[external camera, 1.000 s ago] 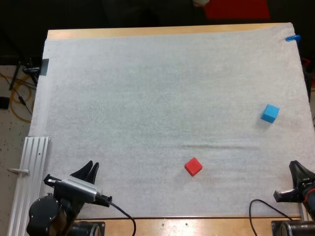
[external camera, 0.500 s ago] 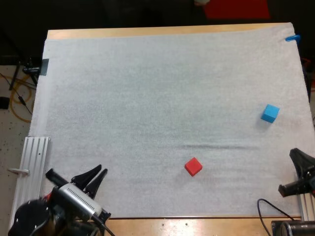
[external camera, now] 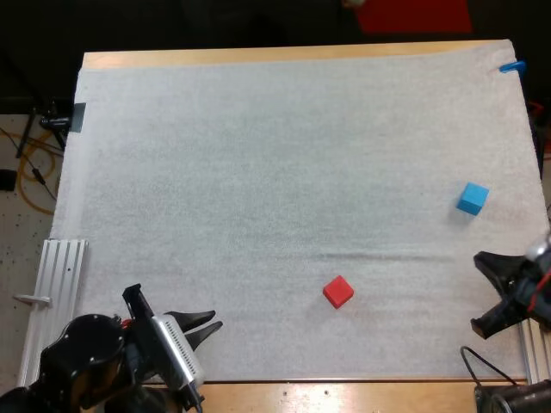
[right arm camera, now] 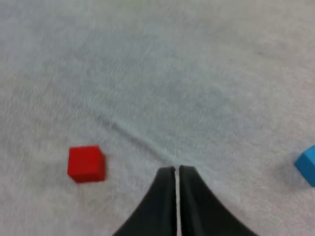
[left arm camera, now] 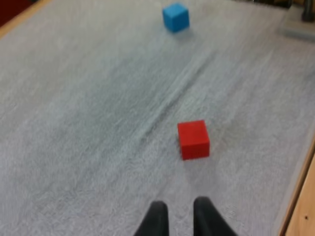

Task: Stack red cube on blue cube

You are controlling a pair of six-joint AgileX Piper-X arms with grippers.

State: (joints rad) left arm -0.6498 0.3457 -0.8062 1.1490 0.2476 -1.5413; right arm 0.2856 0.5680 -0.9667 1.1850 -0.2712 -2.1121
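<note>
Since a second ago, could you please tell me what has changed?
My left pincer swung right to face the small red cube; my right pincer moved in over the white mat. Nothing was grasped. That cube and the small blue cube stayed put.

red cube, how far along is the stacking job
Done: nothing yet. The red cube sits on the white mat, well apart from the blue cube.
In hand: neither gripper holds anything. The left gripper is open, facing the red cube but short of it. The right gripper is shut on nothing.
Left: grasp the red cube, carry it over and set it on the blue cube.
</note>
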